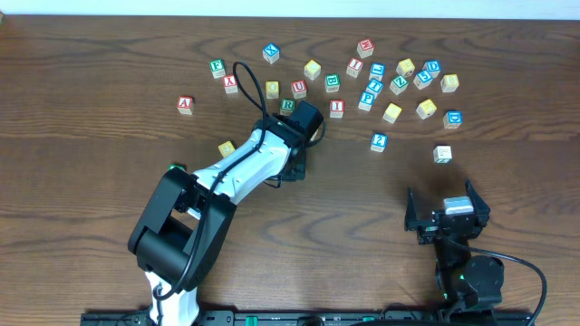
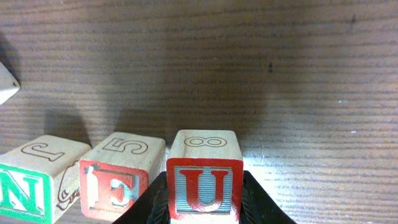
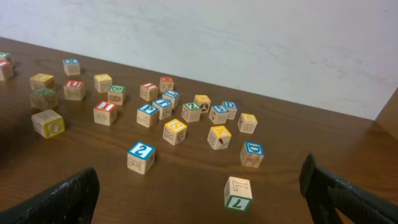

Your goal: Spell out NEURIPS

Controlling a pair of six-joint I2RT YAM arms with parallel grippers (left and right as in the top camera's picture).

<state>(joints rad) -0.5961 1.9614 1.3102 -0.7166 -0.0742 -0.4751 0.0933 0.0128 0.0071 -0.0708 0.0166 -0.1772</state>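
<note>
The third letter of the word is being set. The U cube is being gripped on both sides by the jaws of the left gripper, at the right end of a short row on the tabletop. The E cube is standing just beside it with a narrow gap. The N cube is standing beyond that, so N, E, U are being read in order in the left wrist view. Whether the U cube is resting on the tabletop or being held just above it cannot be told. In the overhead view the row is being hidden by the left arm.

The right gripper is being held well apart from all cubes, its jaws spread wide and grasping nothing.

By judgement, three of seven letters are being accounted for. Four are yet to be placed:

- the green R cube
- the red I cube
- a blue cube read as P
- a yellow-faced cube that appears to bear S

All four are lying among the loose cubes farther back.
</note>
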